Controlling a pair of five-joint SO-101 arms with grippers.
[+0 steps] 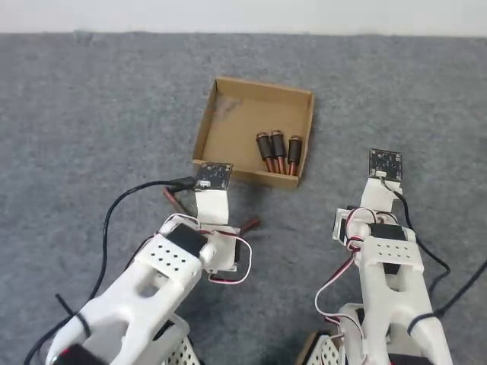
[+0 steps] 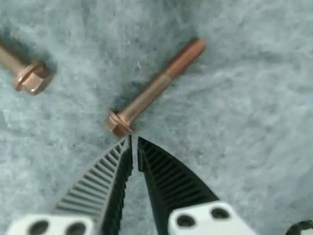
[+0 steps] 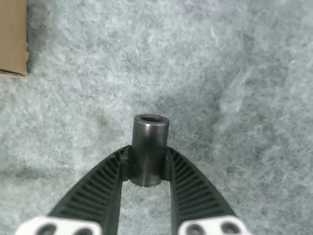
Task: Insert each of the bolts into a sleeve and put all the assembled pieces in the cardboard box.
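Observation:
In the left wrist view a copper bolt [image 2: 154, 88] lies on the grey carpet, its head just beyond the tips of my left gripper [image 2: 134, 144], which is shut with nothing in it. A second bolt [image 2: 29, 76] shows its head off to the side. My right gripper [image 3: 146, 152] is shut on a dark metal sleeve [image 3: 149, 142], held upright just above the carpet with its bore showing. From above, the cardboard box [image 1: 228, 87] holds three assembled pieces [image 1: 278, 154]. Bolt ends [image 1: 249, 225] [image 1: 173, 199] stick out on either side of the left wrist.
Grey carpet covers the table. A corner of the box [image 3: 12, 36] appears in the right wrist view. A black cable [image 1: 122, 201] trails from the left arm's camera. The right arm [image 1: 384, 251] stands to the right of the box, with open carpet around it.

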